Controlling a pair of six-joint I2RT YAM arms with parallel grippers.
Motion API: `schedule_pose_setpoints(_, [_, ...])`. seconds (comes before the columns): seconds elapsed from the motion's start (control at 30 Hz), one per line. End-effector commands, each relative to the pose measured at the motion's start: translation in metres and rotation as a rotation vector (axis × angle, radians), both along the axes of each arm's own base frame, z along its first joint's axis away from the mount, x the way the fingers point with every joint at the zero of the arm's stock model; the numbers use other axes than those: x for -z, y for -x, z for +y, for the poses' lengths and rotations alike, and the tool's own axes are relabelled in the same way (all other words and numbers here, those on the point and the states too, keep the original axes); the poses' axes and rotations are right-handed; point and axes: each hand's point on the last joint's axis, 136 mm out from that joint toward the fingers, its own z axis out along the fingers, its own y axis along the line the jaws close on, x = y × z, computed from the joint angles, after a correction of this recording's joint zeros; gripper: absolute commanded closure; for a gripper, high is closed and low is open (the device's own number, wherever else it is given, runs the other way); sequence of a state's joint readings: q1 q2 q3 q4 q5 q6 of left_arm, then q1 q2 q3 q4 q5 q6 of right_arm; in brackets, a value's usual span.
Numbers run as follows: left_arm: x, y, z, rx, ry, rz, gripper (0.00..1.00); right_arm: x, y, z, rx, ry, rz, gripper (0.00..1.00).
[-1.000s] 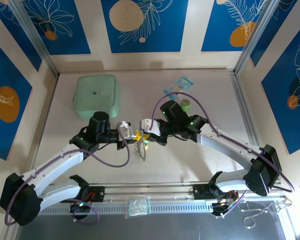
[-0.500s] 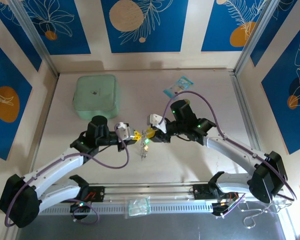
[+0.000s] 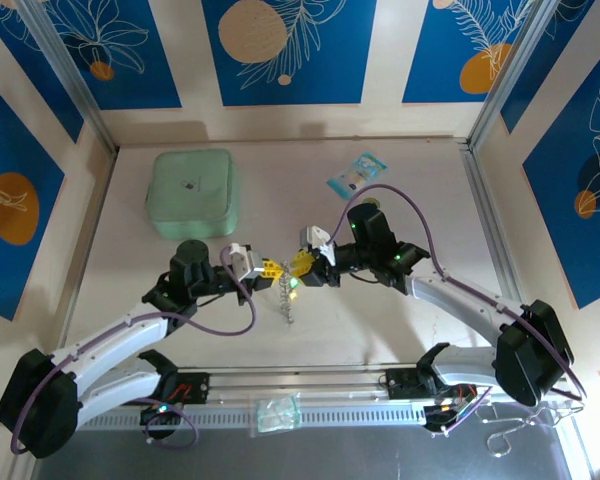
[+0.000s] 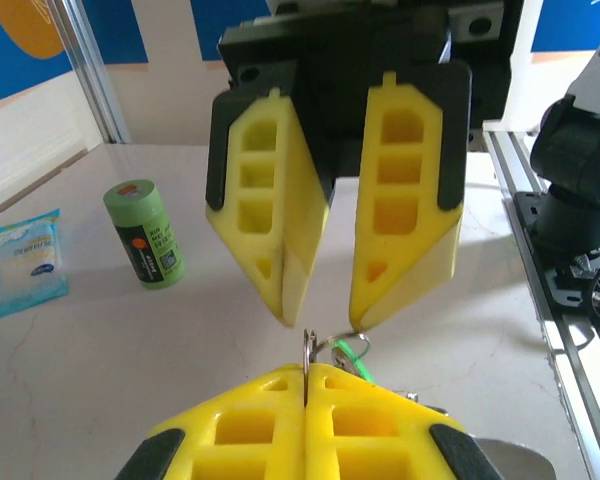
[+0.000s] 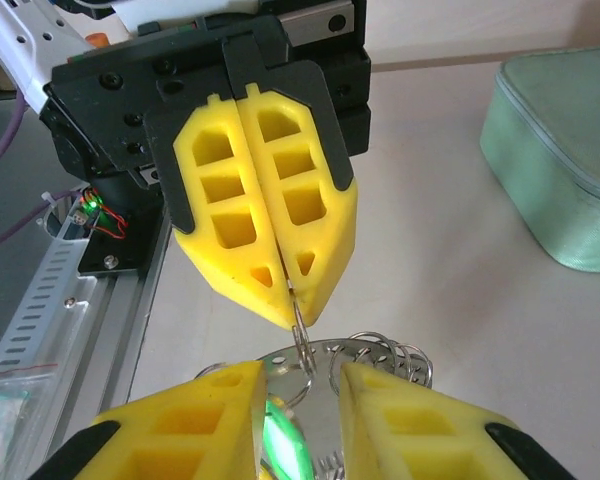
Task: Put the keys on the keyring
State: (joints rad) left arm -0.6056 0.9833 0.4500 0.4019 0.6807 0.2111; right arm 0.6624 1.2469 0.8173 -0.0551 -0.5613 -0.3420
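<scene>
My left gripper (image 3: 272, 268) (image 4: 307, 375) is shut on a thin silvery ring of the keyring (image 4: 307, 352), held on edge above the table. The rest of the keyring (image 3: 288, 298) hangs below it as a string of small metal bits and several rings (image 5: 390, 355). A key with a green head (image 4: 352, 358) (image 5: 285, 450) dangles from a loop just right of the pinched ring. My right gripper (image 3: 300, 263) (image 5: 302, 375) faces the left one tip to tip. It is open, its fingers (image 4: 410, 220) straddling the ring without touching it.
A mint green zipped case (image 3: 192, 193) (image 5: 560, 160) lies at the back left. A blue packet (image 3: 357, 173) (image 4: 20, 265) and an upright green cylinder (image 4: 145, 232) stand behind the right arm. A plastic bag (image 3: 277, 412) rests on the front rail.
The right gripper has gone from shut to open and let go at the ring. Both grippers have hardly shifted; the left one has stayed shut on the ring.
</scene>
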Motion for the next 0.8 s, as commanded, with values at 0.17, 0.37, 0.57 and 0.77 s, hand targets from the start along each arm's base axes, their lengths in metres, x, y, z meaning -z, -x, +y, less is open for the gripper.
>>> schedule_pose_setpoints(0.17, [-0.014,0.010,-0.004,0.054,0.051,-0.032,1.00,-0.001,0.001,0.011,-0.027,-0.014,-0.001,0.76])
schedule_pose_setpoints(0.37, [-0.013,0.009,-0.004,0.052,0.048,-0.034,1.00,-0.004,0.003,0.015,-0.044,-0.028,0.004,0.94])
schedule_pose_setpoints(0.57, [-0.006,0.001,-0.001,0.007,-0.023,-0.043,0.86,-0.006,0.004,0.011,-0.056,0.018,-0.043,1.00])
schedule_pose_setpoints(0.77, [-0.002,0.000,-0.001,0.035,-0.127,-0.066,0.85,0.003,0.013,0.011,-0.102,0.171,-0.114,1.00])
